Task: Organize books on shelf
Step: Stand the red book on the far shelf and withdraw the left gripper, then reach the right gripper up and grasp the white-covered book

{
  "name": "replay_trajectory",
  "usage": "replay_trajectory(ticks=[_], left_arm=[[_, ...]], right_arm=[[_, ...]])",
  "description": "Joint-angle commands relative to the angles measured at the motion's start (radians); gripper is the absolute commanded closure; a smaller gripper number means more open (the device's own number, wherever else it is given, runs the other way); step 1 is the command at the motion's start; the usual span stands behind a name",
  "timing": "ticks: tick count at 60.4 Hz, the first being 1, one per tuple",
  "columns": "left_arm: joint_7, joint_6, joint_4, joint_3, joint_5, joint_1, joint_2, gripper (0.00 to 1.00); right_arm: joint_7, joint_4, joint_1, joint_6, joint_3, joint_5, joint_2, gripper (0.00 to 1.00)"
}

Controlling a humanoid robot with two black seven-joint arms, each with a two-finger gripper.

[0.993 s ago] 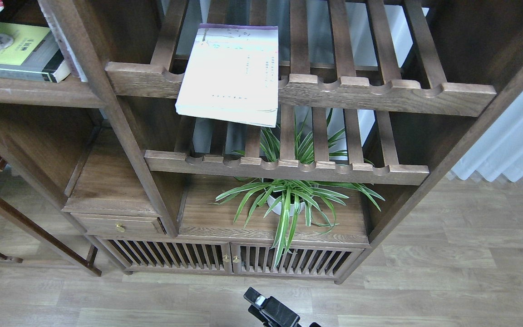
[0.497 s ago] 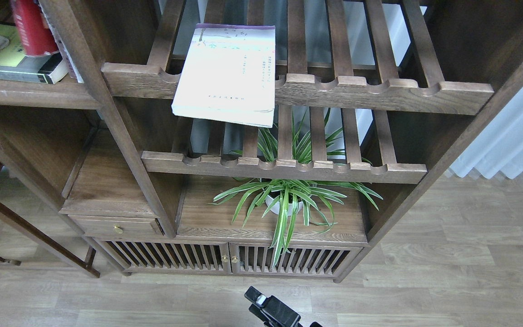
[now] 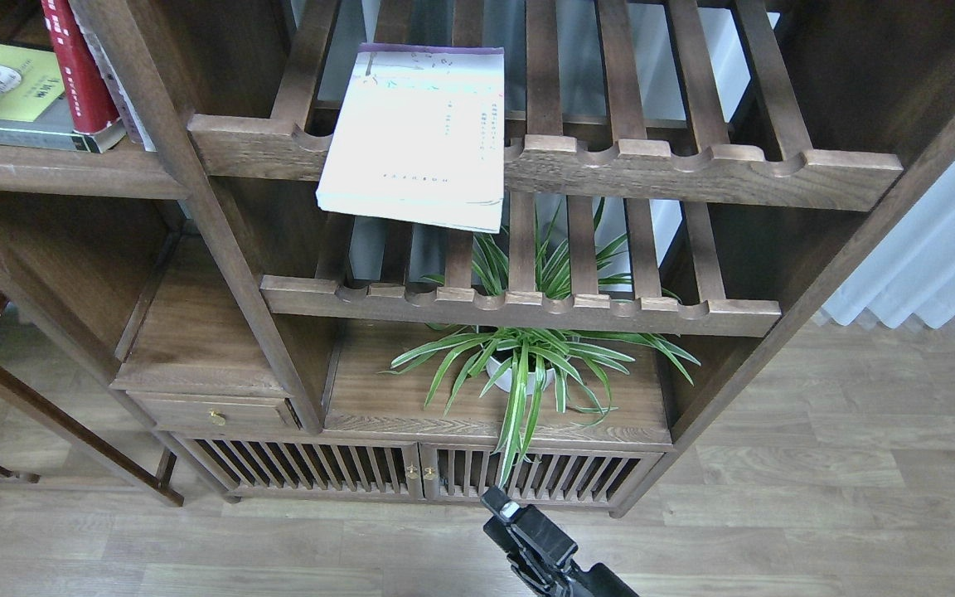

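The white book with a purple top strip [image 3: 411,133] lies flat on the upper slatted rack, and its near edge overhangs the notched rail. The grey-black book with a lime-green panel [image 3: 5,93] lies flat on the plank shelf [image 3: 55,170] at the top left. The red book [image 3: 78,70] stands on edge over its right end, beside the upright post. My right gripper [image 3: 501,504] is low in the view, over the floor in front of the cabinet and far from the books. It is dark, and its fingers cannot be told apart. My left gripper is out of view.
Two slatted racks [image 3: 693,170] with notched rails fill the middle bay. A potted spider plant [image 3: 527,365] stands on the board below them. Slatted cabinet doors [image 3: 411,473] and a small drawer [image 3: 212,410] lie beneath. A white curtain [image 3: 942,249] hangs at the right. The floor is wood.
The red book has come down from the top left corner and now stands on edge on the lime-green book. My right gripper has risen and shifted slightly right.
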Motion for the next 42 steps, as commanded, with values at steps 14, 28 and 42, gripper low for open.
replay_trajectory(ticks=[14, 28, 42], left_arm=[[0.008, 0.0, -0.033, -0.01, -0.059, 0.252, -0.046, 0.07], [0.011, 0.0, -0.033, 0.004, -0.057, 0.362, -0.095, 0.03], [0.011, 0.0, -0.028, 0.012, -0.057, 0.419, -0.102, 0.02]], right_arm=[[0.073, 0.173, 0.015, 0.0, 0.009, 0.011, 0.0, 0.17], [0.073, 0.274, 0.08, 0.0, 0.006, 0.002, 0.0, 0.2], [0.073, 0.322, 0.196, 0.0, 0.005, -0.078, 0.0, 0.2]])
